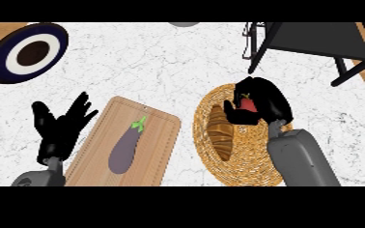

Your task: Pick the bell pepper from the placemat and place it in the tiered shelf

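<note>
Right hand (262, 102) grips bell pepper (247, 104) above placemat (249, 149) edge.

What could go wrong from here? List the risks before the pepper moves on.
1. The right robot hand is curled round the red bell pepper, hiding most of it; if it sits shallow in the fingers, it might slip during the carry.
2. It hovers over the woven placemat, where a croissant lies; a low move could brush it.
3. The tiered shelf has dark legs nearby; the hand might clip one.
</note>
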Tool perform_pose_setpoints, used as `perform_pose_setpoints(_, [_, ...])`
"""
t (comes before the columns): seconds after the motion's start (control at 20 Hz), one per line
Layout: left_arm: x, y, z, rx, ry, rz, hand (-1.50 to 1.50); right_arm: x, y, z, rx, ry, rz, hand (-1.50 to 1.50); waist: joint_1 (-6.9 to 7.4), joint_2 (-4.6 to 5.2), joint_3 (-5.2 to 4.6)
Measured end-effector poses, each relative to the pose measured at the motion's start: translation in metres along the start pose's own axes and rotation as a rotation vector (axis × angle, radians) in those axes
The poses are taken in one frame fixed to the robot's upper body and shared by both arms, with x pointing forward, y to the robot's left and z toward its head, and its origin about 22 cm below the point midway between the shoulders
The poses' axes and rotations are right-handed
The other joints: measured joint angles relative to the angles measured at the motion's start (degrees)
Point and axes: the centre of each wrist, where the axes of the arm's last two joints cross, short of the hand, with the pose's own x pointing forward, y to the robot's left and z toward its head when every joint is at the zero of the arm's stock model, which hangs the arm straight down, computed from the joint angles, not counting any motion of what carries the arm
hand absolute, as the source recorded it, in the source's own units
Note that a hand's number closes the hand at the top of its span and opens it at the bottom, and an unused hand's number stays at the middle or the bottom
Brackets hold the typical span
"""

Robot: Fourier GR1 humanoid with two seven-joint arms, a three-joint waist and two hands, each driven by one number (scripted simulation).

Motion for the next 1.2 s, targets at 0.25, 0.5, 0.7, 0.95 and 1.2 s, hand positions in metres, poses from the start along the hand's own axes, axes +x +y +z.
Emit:
perform_pose_setpoints(0.25, [-0.001,0.005,0.001,0.001,0.003,0.004,0.00,0.039,-0.044,0.026,-0.164,-0.041,-0.033,1.50,-0.50,-0.16,-0.08])
perform_pose_setpoints(0.5, [-0.001,0.005,0.002,0.003,-0.005,-0.005,0.00,0.071,-0.106,0.055,-0.348,-0.031,-0.049,1.50,-0.57,-0.22,-0.14])
perform_pose_setpoints(0.7, [0.002,0.005,0.001,0.004,0.010,-0.004,0.00,0.093,-0.149,0.082,-0.442,-0.014,-0.055,1.50,-0.40,-0.16,-0.16])
perform_pose_setpoints(0.95, [0.002,-0.003,0.001,0.000,0.007,-0.002,0.00,0.103,-0.198,0.091,-0.539,-0.023,-0.068,1.50,-0.03,-0.03,-0.15])
perform_pose_setpoints(1.2, [0.002,-0.004,0.001,-0.011,-0.006,-0.004,0.00,0.106,-0.249,0.089,-0.598,0.001,-0.107,1.50,0.29,0.06,-0.17])
